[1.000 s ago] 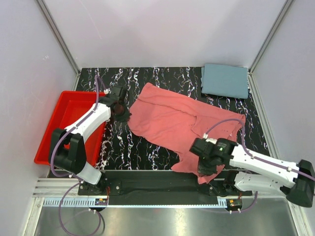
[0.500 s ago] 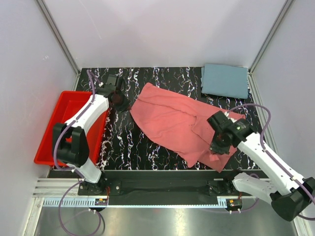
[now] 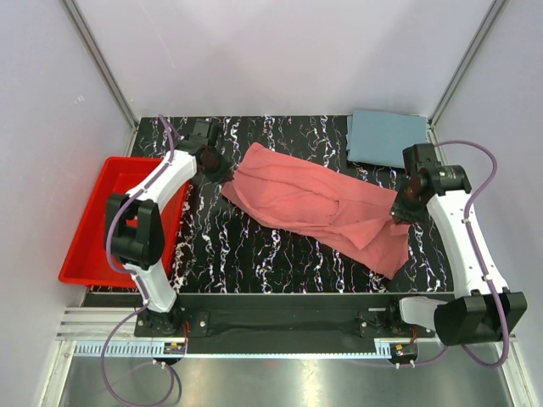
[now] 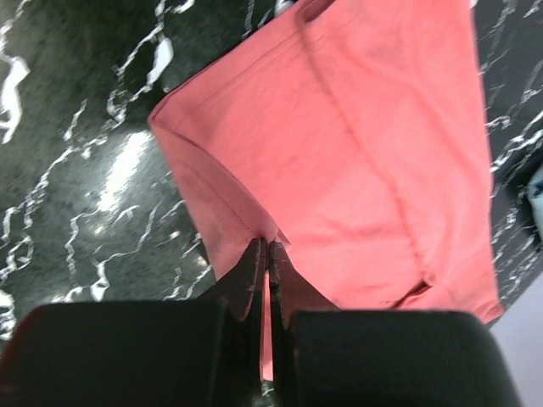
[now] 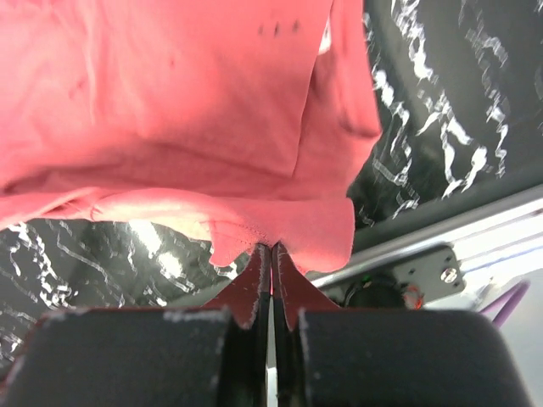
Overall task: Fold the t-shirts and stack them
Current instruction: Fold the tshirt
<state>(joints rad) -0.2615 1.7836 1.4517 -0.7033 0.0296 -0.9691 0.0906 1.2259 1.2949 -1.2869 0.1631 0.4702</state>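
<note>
A salmon-red t-shirt (image 3: 314, 203) lies stretched across the black marbled table (image 3: 229, 254) from far left to near right, partly folded over itself. My left gripper (image 3: 219, 170) is shut on its left edge; in the left wrist view (image 4: 265, 248) the cloth (image 4: 356, 144) is pinched between the closed fingers. My right gripper (image 3: 402, 210) is shut on the shirt's right edge and holds it lifted; in the right wrist view (image 5: 272, 248) the cloth (image 5: 187, 102) hangs from the closed fingers. A folded grey-blue t-shirt (image 3: 388, 139) lies at the far right corner.
A red bin (image 3: 119, 216) stands on the table's left end, under the left arm. Grey walls enclose the table on three sides. The metal rail (image 3: 280, 348) runs along the near edge.
My right gripper has carried the shirt's near edge from the near middle up to the far right, folding the shirt over. My left gripper moved a little farther back with its edge.
</note>
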